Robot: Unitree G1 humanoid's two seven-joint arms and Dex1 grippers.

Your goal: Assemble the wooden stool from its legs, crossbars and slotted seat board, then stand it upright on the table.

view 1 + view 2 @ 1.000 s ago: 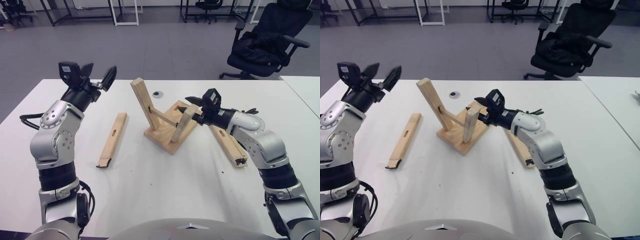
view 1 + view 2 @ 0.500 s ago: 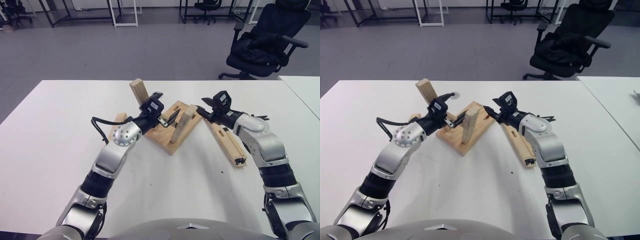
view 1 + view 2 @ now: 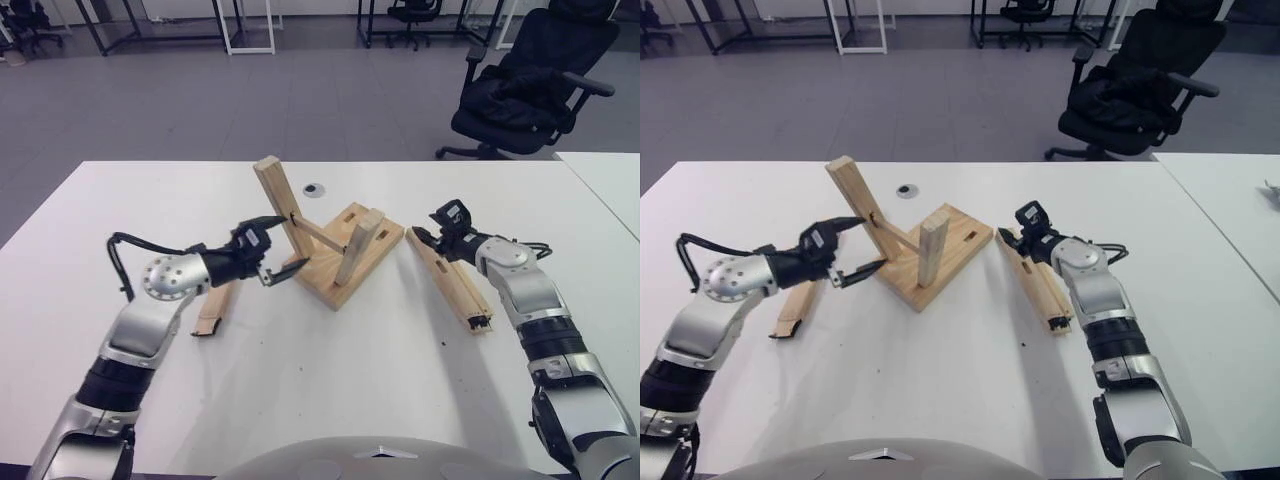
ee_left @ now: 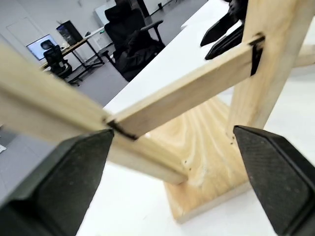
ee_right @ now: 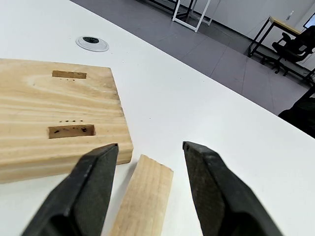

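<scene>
The slotted seat board [image 3: 338, 278] lies flat mid-table. A tall leg [image 3: 276, 195] and a shorter leg [image 3: 358, 243] stand in it, joined by a crossbar [image 3: 322, 235]. My left gripper [image 3: 290, 242] is open at the tall leg's lower part. In the left wrist view the crossbar [image 4: 187, 91] runs between its fingers [image 4: 54, 182]. A loose leg [image 3: 213, 312] lies partly under that arm. Right of the board my right gripper [image 3: 420, 240] is open over the far end of another loose leg [image 3: 457, 287], whose end [image 5: 145, 196] sits between its fingers [image 5: 91, 191].
A round cable grommet [image 3: 318, 188] sits in the table behind the stool. An office chair [image 3: 530, 80] stands on the floor beyond the far right corner. A second table [image 3: 610, 180] adjoins on the right. Bare tabletop lies in front of the board.
My left arm came down from high at the left to the stool, then drew back to the tall leg. My right gripper left the shorter leg for the loose leg at right.
</scene>
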